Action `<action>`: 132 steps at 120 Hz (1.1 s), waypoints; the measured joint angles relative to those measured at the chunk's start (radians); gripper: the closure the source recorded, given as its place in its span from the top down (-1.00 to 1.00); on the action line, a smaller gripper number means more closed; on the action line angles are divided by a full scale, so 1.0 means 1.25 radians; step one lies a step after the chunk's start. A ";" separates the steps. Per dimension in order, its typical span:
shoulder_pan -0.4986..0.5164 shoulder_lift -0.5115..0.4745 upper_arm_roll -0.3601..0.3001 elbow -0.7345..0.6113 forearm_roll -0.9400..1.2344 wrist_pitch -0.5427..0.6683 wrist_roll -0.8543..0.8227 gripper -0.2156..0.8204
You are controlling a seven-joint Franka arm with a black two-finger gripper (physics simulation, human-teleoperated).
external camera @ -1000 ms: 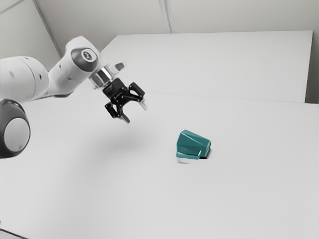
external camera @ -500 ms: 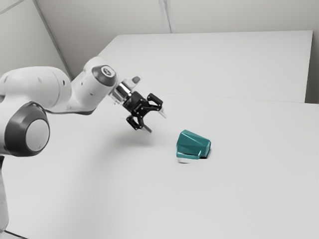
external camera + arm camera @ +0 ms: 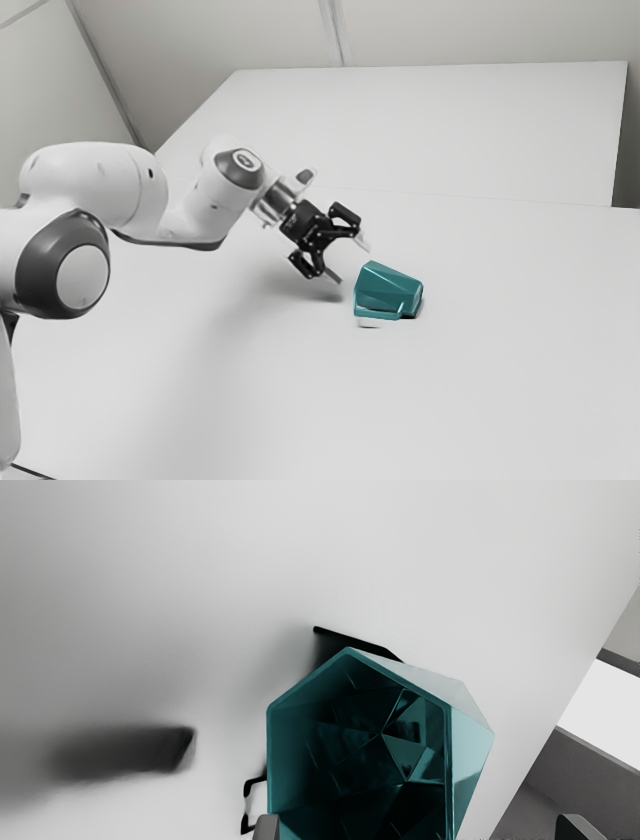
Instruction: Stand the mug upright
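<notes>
**Op.:** Exterior view. Mug (image 3: pixel 385 288) right of frame centre, a little below mid-height, lying on its side on the table (image 3: pixel 240 400). Not upright. It opens toward the gripper (image 3: pixel 350 260), which I have near it, to its upper left, fingers (image 3: pixel 332 276) apart, nothing held.

**Asst.:** And the wrist view?

**Op.:** Mouth (image 3: pixel 350 740) in the lower part of the frame, just right of centre, facing my camera. One fingertip (image 3: pixel 266 827) at the bottom edge overlaps the rim (image 3: pixel 269 760) in the picture; the other sits at lower right. Contact: cannot confirm.

**Asst.:** Handling?

**Op.:** My estimate: light, stiff, slippery; possibly brittle, material unknown. I would take opposite walls just behind the rim, flat against the facets, with moderate force, then lift and rotate mouth-up. Risk: the taper lets it squirt out of an off-centre grip.
</notes>
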 joint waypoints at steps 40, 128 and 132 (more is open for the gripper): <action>-0.002 0.023 -0.038 0.003 -0.035 0.040 0.005 0.58; -0.026 0.032 -0.053 0.047 -0.001 0.115 -0.004 -0.79; -0.027 0.031 -0.053 0.050 0.004 0.116 -0.006 -0.82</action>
